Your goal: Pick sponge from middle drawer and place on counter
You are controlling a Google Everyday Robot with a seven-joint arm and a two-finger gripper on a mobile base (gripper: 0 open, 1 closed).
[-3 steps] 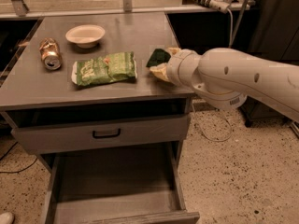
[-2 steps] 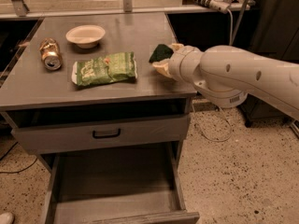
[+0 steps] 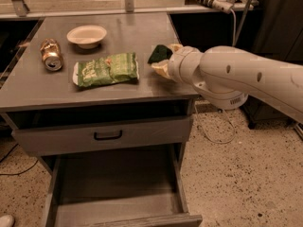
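Sponge (image 3: 158,54): dark green, flat — at the opening gripper (image 3: 164,60).
Counter (image 3: 142,32): matte grey, flat; gripper over its right side.
Drawer (image 3: 118,183): grey tray — pulled open.

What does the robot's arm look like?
The arm is fat, round and creamy white, like smooth tubes joined together, with small dark dots along it and a little label underneath. Its claw has pale yellowish fingers, and it sits over the right edge of the counter at the sponge.

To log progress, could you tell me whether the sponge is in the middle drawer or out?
Out: the sponge is at the gripper's fingers on the counter, near its right edge; the open middle drawer shows only bare floor.
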